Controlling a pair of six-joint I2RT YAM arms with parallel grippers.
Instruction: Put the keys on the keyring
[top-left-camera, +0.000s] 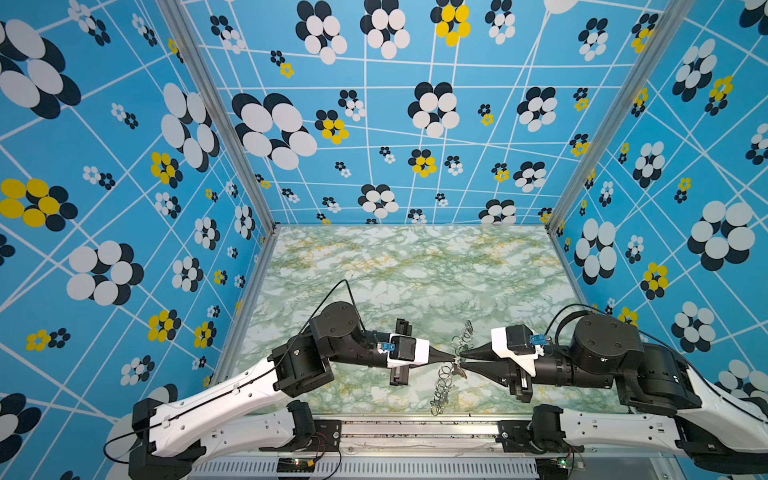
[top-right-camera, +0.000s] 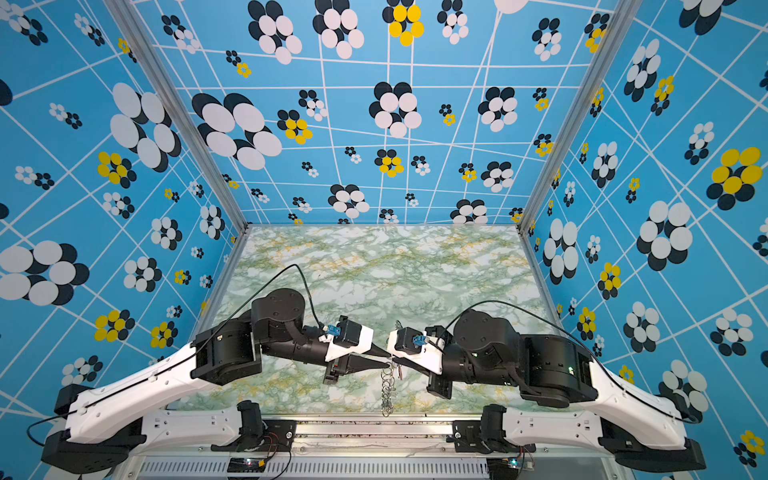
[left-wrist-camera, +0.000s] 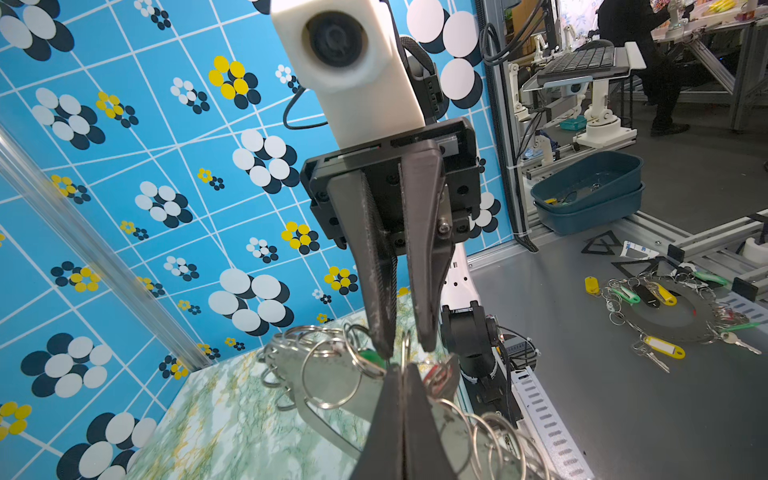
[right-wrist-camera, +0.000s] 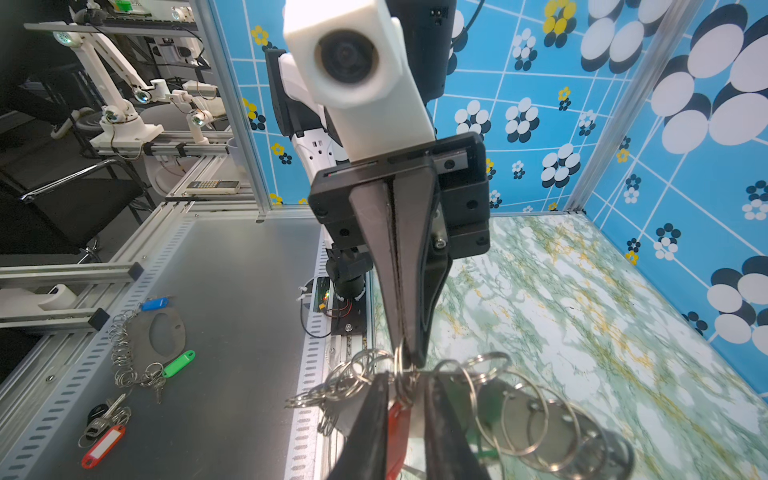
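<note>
Grey crescent metal keyring plate (left-wrist-camera: 291, 370) held up over the green marbled bench (right-wrist-camera: 582, 311), left pincer (right-wrist-camera: 409, 355) clamped together on one silver wire ring (right-wrist-camera: 401, 374), right pincer (left-wrist-camera: 408, 351) closing around the red-tagged silver key (right-wrist-camera: 397, 424) against it: if the tag slips or the ring twists, the key likely drops.

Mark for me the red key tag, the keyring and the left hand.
red key tag (right-wrist-camera: 397, 436), right wrist view, tag's middle.
keyring (top-left-camera: 442, 386), in a top view, its wire rings.
left hand (right-wrist-camera: 409, 355), right wrist view, between shut fingertips.
</note>
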